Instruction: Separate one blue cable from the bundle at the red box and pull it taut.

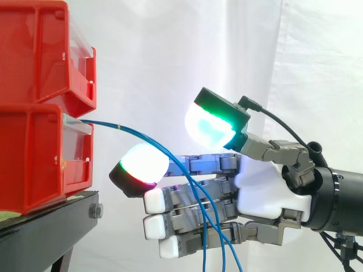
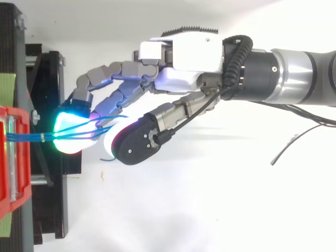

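Several thin blue cables (image 1: 148, 139) leave the front of the lower red bin (image 1: 34, 153) and arc down to the right, past the picture's lower edge. A small yellow tie (image 2: 42, 137) binds them close to the bin (image 2: 9, 157). My hand (image 1: 264, 190) reaches in from the right and is open, with its fingers stretched toward the bin. The cables cross in front of those fingers. One glowing fingertip (image 1: 144, 161) sits just under the cables, and the thumb pad (image 1: 207, 126) glows green above them, apart from them. From above, the cables (image 2: 79, 128) lie over a lit fingertip (image 2: 71, 131).
Two red bins are stacked on a black stand (image 1: 51, 224), the upper one (image 1: 39, 51) jutting out over the lower. A white curtain hangs behind. The stand's frame (image 2: 52, 79) lies to the left of the fingertips.
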`<state>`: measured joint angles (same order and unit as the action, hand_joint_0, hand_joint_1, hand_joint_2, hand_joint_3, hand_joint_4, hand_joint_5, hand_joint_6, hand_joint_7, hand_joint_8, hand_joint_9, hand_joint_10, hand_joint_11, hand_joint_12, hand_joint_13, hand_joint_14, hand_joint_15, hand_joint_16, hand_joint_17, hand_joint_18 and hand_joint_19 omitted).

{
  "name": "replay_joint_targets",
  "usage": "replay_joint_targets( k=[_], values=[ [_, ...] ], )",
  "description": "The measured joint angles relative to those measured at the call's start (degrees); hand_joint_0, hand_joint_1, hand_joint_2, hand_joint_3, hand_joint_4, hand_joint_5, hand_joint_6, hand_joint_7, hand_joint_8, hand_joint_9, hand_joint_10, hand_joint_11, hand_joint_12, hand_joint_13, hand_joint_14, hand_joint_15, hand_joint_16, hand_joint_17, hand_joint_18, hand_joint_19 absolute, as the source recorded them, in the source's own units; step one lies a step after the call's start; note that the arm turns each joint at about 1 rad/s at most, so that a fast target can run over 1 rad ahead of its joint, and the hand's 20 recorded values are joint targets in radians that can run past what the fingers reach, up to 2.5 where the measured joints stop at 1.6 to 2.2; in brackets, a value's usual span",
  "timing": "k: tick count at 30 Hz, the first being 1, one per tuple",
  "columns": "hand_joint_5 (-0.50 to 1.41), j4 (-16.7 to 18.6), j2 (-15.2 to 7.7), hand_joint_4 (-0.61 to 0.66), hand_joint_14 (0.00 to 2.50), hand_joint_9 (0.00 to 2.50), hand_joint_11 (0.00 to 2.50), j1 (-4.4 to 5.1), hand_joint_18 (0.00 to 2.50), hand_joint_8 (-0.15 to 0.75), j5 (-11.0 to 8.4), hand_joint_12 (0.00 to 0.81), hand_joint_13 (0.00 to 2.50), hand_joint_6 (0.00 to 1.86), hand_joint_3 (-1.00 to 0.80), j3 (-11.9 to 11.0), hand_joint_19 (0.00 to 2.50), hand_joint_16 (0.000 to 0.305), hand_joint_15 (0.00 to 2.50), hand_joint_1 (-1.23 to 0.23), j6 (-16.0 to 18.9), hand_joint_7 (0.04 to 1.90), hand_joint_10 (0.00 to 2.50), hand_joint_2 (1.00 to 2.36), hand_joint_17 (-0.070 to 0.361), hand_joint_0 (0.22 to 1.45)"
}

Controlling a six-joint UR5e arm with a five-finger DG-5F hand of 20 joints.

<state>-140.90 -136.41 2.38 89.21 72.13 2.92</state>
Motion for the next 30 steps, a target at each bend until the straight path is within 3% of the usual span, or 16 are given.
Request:
replay_joint_targets(
  k=[8, 17, 30],
  values=[
    [-0.16, 0.1, 0.0, 0.24, 0.02, 0.68, 0.46, -0.01, 0.52, 0.297, -0.02, 0.353, 0.67, 0.50, -0.37, -0.6, 0.57, 0.047, 0.41, -0.63, -0.8, 1.04, 0.01, 1.01, 0.106, 0.61],
    [-0.14, 0.6, -0.7, 0.17, 0.01, 0.73, 0.54, -0.03, 0.58, 0.309, 0.00, 0.360, 0.71, 0.51, -0.38, -0.7, 0.55, 0.047, 0.41, -0.62, -1.2, 1.23, 0.01, 1.01, 0.107, 0.61],
    [-0.15, 0.7, -0.7, 0.17, 0.02, 0.78, 0.57, -0.06, 0.65, 0.318, 0.01, 0.365, 0.77, 0.62, -0.41, -1.2, 0.58, 0.048, 0.44, -0.60, -1.2, 1.12, 0.01, 1.01, 0.108, 0.59]
  ],
)
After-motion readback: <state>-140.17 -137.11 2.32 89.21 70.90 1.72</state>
